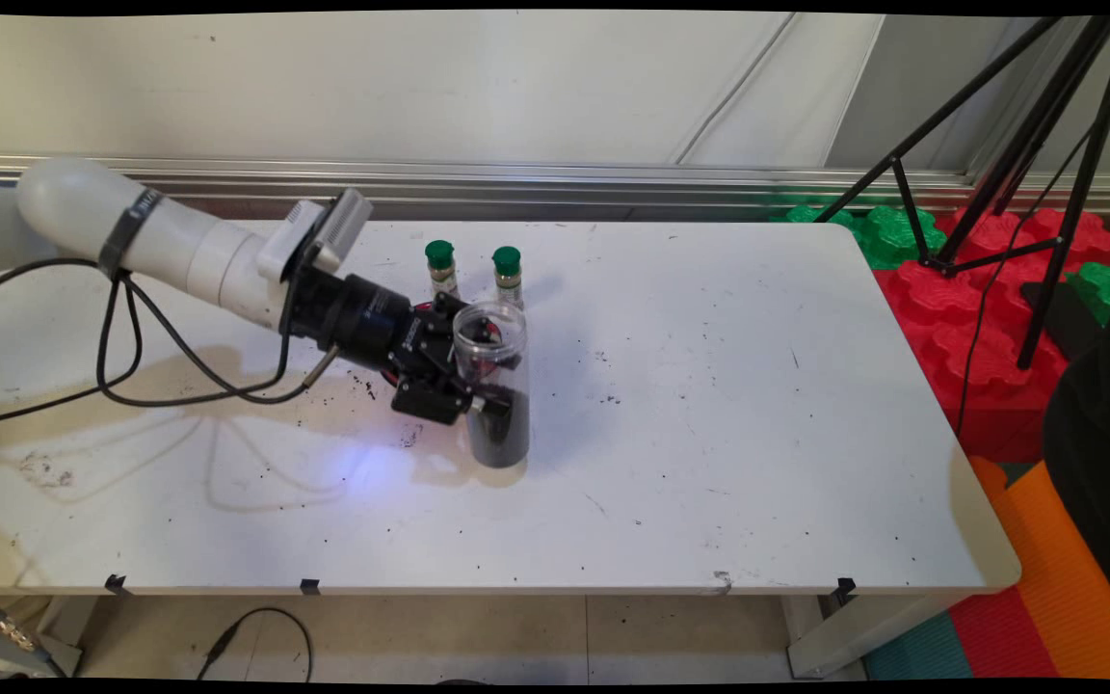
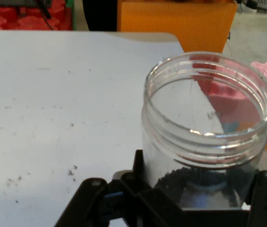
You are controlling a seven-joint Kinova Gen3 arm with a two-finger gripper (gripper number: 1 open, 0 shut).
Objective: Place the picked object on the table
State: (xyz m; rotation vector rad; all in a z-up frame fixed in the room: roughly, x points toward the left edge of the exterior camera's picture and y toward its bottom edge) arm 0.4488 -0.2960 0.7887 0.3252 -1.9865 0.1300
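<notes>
A clear open-topped plastic jar [image 1: 495,386] with dark grains in its lower part stands upright on the white table [image 1: 709,434]. My black gripper [image 1: 478,381] comes in from the left and is shut on the jar's body, below its threaded rim. In the hand view the jar [image 2: 207,137] fills the right half, its mouth open and empty near the top, dark grains at the bottom; the gripper [image 2: 200,198] clasps it from both sides. Two small bottles with green caps [image 1: 440,268] [image 1: 507,275] stand just behind the jar.
Dark crumbs are scattered on the table near the gripper and to the right of the jar. Black cables hang from the arm at left. Right of the table stand red and green foam blocks [image 1: 979,289] and a black tripod [image 1: 1046,145].
</notes>
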